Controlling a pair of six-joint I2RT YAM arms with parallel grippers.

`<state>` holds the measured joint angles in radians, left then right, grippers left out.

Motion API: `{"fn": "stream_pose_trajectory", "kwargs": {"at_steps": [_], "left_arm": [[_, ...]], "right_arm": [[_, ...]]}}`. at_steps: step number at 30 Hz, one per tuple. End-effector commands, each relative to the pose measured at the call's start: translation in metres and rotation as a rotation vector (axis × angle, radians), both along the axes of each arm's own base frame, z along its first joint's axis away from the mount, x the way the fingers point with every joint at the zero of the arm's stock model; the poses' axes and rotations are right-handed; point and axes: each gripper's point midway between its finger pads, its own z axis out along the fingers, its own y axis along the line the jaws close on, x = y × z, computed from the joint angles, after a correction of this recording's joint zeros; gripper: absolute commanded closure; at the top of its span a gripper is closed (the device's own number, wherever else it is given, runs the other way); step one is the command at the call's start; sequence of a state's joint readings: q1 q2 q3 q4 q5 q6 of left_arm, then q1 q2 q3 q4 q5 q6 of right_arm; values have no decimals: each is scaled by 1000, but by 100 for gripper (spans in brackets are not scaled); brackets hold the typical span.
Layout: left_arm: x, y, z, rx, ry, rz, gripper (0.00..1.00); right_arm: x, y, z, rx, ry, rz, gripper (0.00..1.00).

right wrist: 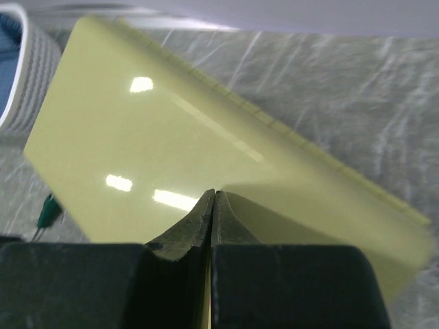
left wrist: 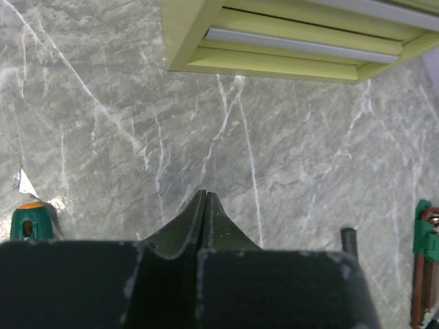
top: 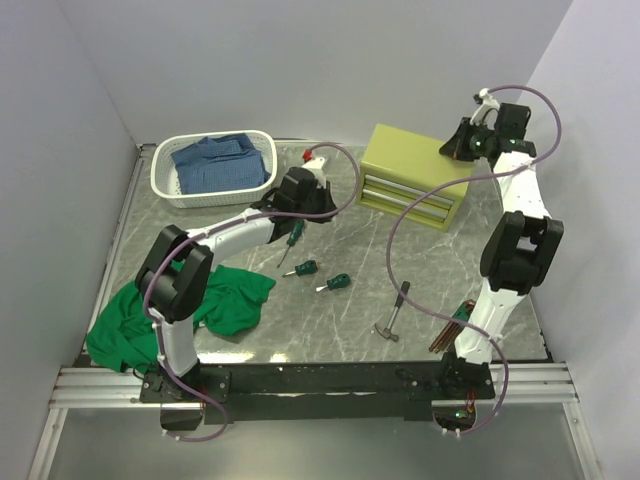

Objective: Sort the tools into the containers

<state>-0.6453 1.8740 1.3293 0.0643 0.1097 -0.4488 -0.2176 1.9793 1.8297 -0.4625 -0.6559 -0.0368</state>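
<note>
The olive-yellow tool chest stands at the back right with its silver-fronted drawers shut. On the table lie a long screwdriver, two stubby screwdrivers, a hammer and a hex-key set. My left gripper is shut and empty, over the table just left of the chest and above the long screwdriver. My right gripper is shut and empty, held above the chest's right end. The left wrist view shows the shut gripper, the chest front, a green handle and the hex keys. The right wrist view shows the shut gripper over the chest lid.
A white lattice basket holding blue cloth stands at the back left and shows in the right wrist view. A green cloth lies at the front left. Purple cables loop over both arms. Walls close in the left, back and right sides.
</note>
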Motion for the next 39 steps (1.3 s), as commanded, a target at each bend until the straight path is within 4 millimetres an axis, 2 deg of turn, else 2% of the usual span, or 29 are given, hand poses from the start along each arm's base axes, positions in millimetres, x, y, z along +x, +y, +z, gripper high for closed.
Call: {"fn": "stream_pose_trajectory", "kwargs": {"at_steps": [1,2,3,4,5,6,7,8,9,10,11,12,16,19,24,25,26,28,29,31,32,37,39], "left_arm": [[0,-9,40,-99,-60,-12,99],[3,-14,44,-111,-75,-19,99],[7,-20,34,-106,-63,-24,99],[15,-28,45,-125,-84,-28,99],[20,-33,45,-128,-90,-32,99],[26,-38,32,-115,-75,-29,99],[32,-45,40,-126,-100,-35,99],[38,-49,30,-120,-97,-34,99],[41,-52,31,-125,-105,-35,99],[46,-55,37,-135,-121,-31,99],[49,-57,29,-127,-116,-27,99],[51,-58,29,-123,-121,-28,99],[53,-58,31,-115,-138,-30,99],[50,-54,31,-104,-134,-28,99],[36,-49,39,-109,-126,-49,99],[34,-46,36,-102,-118,-47,99],[31,-45,40,-105,-122,-48,99],[27,-42,38,-88,-123,-52,99],[24,-40,41,-88,-125,-56,99],[21,-38,40,-83,-122,-56,99],[19,-37,45,-89,-128,-58,99],[16,-31,51,-83,-137,-47,99],[13,-29,55,-88,-140,-44,99]], "right_arm": [[24,-31,11,-3,-25,-133,100],[30,-34,12,-10,-40,-145,100],[35,-37,16,-19,-56,-156,100],[39,-40,17,-29,-62,-172,100],[46,-50,10,-57,-55,-217,100],[52,-55,14,-66,-72,-235,100],[57,-57,12,-73,-78,-243,100],[63,-62,0,-81,-62,-254,100],[70,-65,8,-89,-90,-255,100],[75,-66,7,-95,-98,-252,100],[81,-66,-7,-97,-84,-242,100],[86,-68,-1,-105,-105,-239,99],[87,-65,-16,-149,-82,-171,98],[68,-54,-29,-171,-42,-56,96],[10,-30,-75,-203,168,208,96],[1,-24,-81,-184,193,245,97],[-15,-19,-92,-162,247,270,97],[-29,-12,-101,-139,287,306,98],[-44,-3,-109,-80,343,336,98],[-57,7,-120,-44,408,378,99],[-69,16,-123,-23,458,399,99],[-96,36,-136,-44,520,516,100],[-111,46,-133,-37,560,569,100]]}}
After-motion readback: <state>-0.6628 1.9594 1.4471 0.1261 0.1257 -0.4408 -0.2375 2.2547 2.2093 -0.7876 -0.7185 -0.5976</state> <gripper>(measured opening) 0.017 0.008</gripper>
